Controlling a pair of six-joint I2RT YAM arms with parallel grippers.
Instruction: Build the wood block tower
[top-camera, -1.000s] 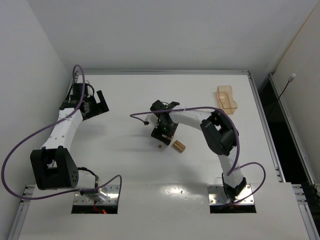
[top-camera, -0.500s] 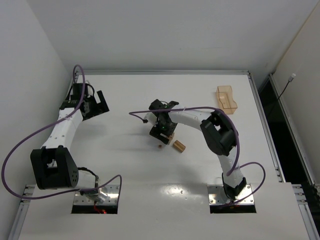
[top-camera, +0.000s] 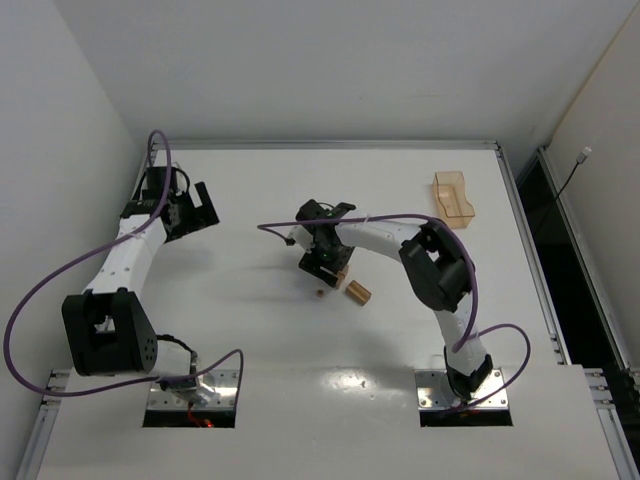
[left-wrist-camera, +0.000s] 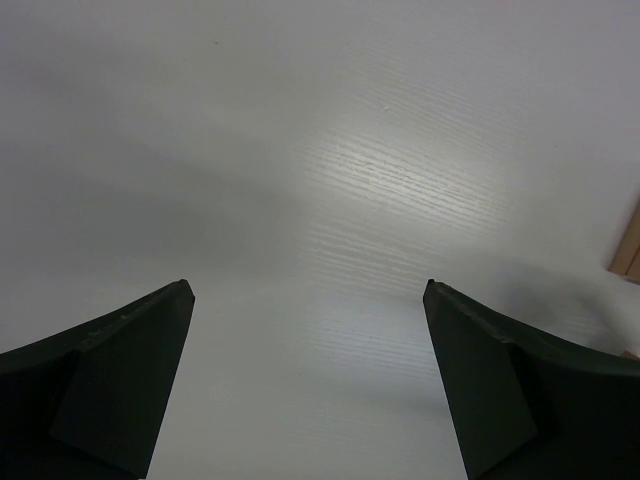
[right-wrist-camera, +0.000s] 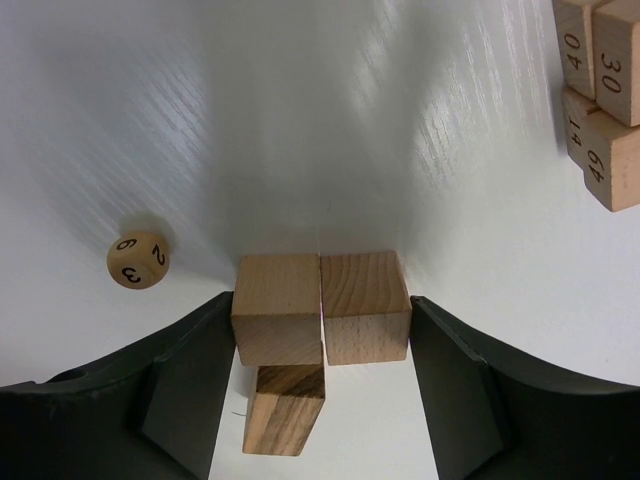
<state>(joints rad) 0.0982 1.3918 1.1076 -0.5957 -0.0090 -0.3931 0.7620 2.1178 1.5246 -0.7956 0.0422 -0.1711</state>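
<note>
Two light wooden blocks (right-wrist-camera: 275, 300) (right-wrist-camera: 365, 300) stand side by side on the white table, and my right gripper (right-wrist-camera: 320, 300) is closing on the pair, one finger against each outer face. A third, darker-grained block (right-wrist-camera: 283, 410) lies just in front of the left one, between the fingers. In the top view the right gripper (top-camera: 322, 262) sits mid-table and hides these blocks. A group of wooden blocks (top-camera: 357, 292) lies just to its right. My left gripper (top-camera: 197, 208) is open at the far left, with only bare table between its fingers (left-wrist-camera: 120, 390).
A small rounded wooden piece marked with numbers (right-wrist-camera: 137, 260) rests left of the right gripper. Several numbered wooden blocks (right-wrist-camera: 600, 90) are grouped at the upper right of the right wrist view. A translucent amber box (top-camera: 453, 196) stands at the back right.
The right gripper's fingers have narrowed onto the two side-by-side blocks, and its wrist has shifted slightly left. The left arm has not moved.
</note>
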